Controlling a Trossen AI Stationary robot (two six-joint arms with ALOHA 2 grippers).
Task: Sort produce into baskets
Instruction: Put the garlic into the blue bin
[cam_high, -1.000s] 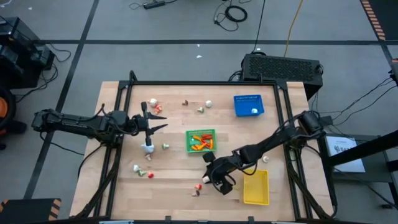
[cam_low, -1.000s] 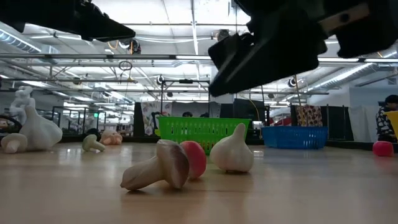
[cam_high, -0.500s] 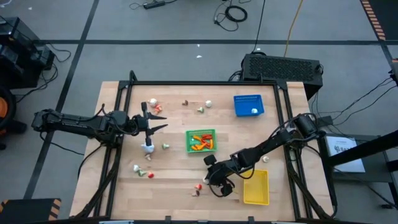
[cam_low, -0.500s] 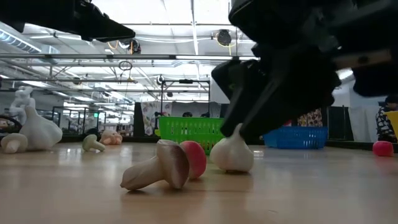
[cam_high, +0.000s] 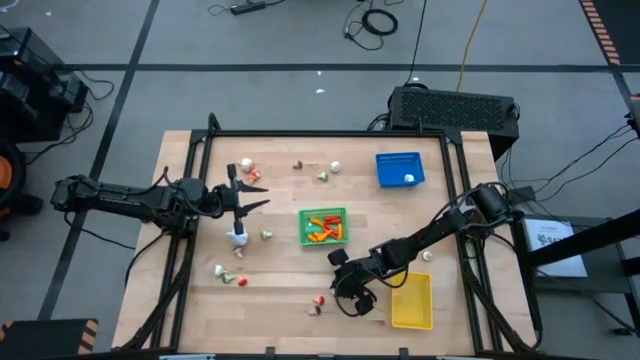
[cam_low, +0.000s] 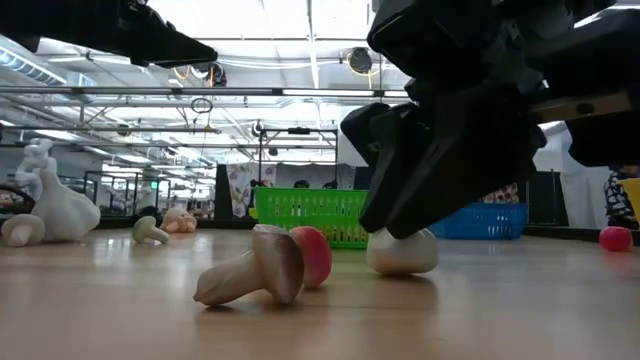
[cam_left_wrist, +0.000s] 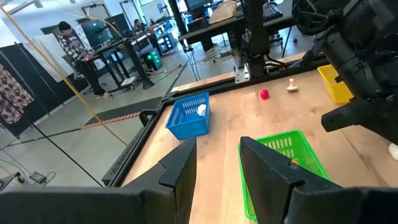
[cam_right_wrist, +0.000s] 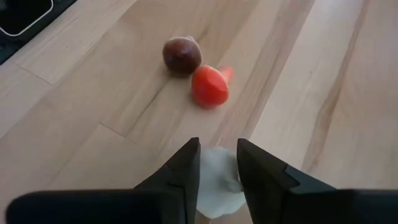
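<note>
My right gripper (cam_high: 338, 292) is low over the table's near middle, shut on a white garlic piece (cam_right_wrist: 214, 186), which also shows in the low view (cam_low: 402, 253). Next to it lie a red piece (cam_right_wrist: 209, 86) and a brown mushroom (cam_right_wrist: 182, 55). My left gripper (cam_high: 255, 196) hangs open and empty above the table's left half, left of the green basket (cam_high: 322, 211), which holds orange and red pieces. The blue basket (cam_high: 399, 156) stands at the far right. The yellow basket (cam_high: 411, 325) stands at the near right. My right gripper has the garlic piece's upper part (cam_right_wrist: 219, 163) between its two fingers (cam_right_wrist: 186, 163), coming from above on a slant. The fingers hide the garlic's top in the low view. Its round underside (cam_low: 402, 268) rests on the table.
Loose pieces lie scattered: a white garlic (cam_high: 237, 238) under my left arm, small ones at the near left (cam_high: 218, 268), at the far side (cam_high: 298, 166) (cam_high: 335, 166), and one by my right arm (cam_high: 426, 256). A black frame edges the table.
My right gripper has come down onto the white garlic piece from above it. The garlic has slid a little toward the table's right, away from the red piece and the mushroom, and its pointed top is now covered by the fingers.
</note>
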